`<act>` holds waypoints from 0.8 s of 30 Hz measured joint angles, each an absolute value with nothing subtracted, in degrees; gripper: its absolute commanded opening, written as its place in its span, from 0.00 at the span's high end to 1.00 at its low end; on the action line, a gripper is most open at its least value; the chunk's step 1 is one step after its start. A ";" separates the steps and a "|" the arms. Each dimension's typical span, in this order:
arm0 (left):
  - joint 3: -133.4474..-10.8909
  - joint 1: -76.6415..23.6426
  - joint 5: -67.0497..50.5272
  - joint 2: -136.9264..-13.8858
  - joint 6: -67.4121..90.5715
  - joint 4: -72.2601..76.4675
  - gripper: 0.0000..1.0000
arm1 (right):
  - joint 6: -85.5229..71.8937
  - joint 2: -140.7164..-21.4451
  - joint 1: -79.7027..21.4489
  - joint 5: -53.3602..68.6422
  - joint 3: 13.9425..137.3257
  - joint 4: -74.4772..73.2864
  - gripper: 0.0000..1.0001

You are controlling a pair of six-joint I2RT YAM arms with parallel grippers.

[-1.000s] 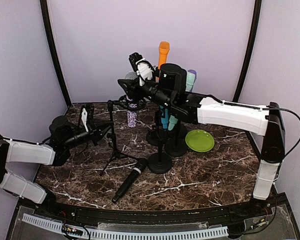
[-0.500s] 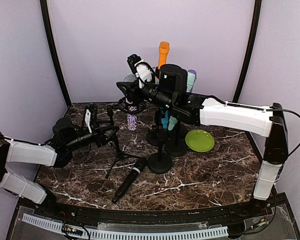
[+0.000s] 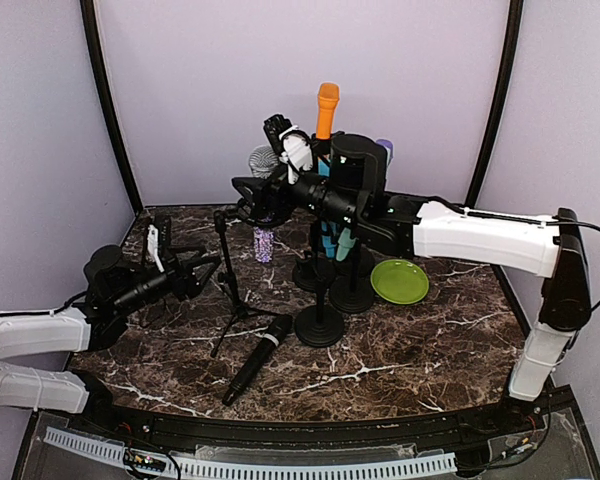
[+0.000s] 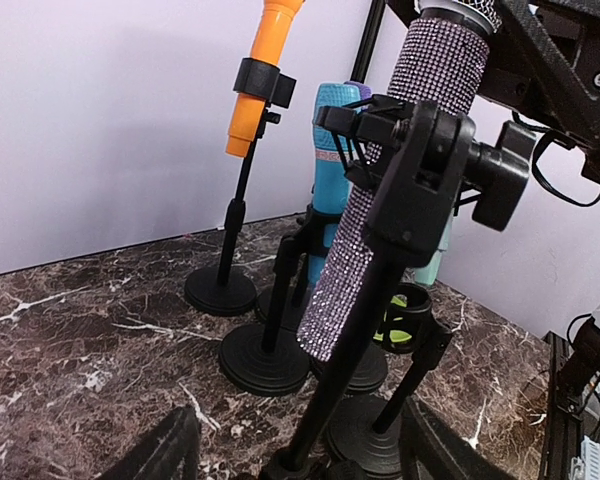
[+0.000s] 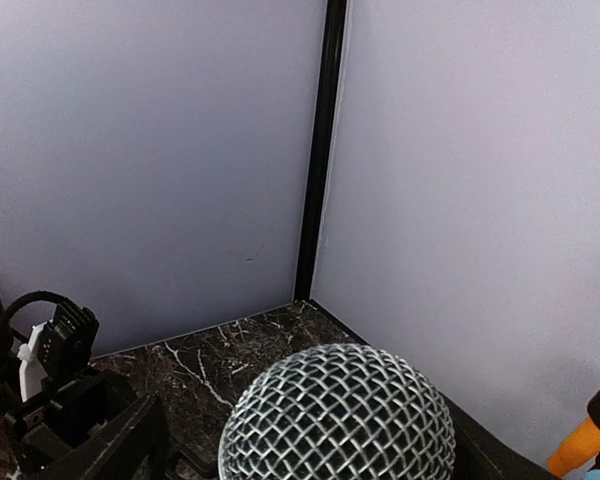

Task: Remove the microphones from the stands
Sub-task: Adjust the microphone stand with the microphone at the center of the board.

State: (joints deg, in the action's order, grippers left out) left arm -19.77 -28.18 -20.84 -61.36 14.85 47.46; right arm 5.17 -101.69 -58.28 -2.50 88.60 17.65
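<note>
Left and right jaws spread, holding nothing; glitter microphone (image 4: 338,285) clipped at 11 o'clock; skewed pull could topple unbraced stand (image 4: 420,170).

left arm (image 3: 35,332), right arm (image 3: 480,238): white shells, black joints. thin black cable (image 3: 490,211) atop right arm. left claw (image 4: 300,455), right claw (image 5: 300,440) black.

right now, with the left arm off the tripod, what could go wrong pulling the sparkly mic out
1. The open left end effector sits clear of the black tripod stand, so tugging the rhinestone-covered microphone may tip it.
2. The right end effector straddles the microphone's head, jaws open; a pull now could slip.
3. The orange microphone stands close behind the right arm and could get knocked.
</note>
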 measured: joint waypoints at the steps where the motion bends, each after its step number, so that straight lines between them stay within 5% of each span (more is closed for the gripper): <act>1: -19.29 -28.21 -20.38 -60.25 15.07 46.74 0.29 | 5.28 -101.51 -58.33 -2.35 88.47 17.52 0.05; 15: -17.72 -28.18 -15.57 -49.95 24.77 28.91 0.30 | 4.23 -91.74 -58.41 -2.83 82.72 17.67 0.01; 24: -17.58 -28.18 -19.46 -51.33 33.01 27.03 0.37 | 0.10 -74.59 -58.39 -7.53 67.29 18.22 0.01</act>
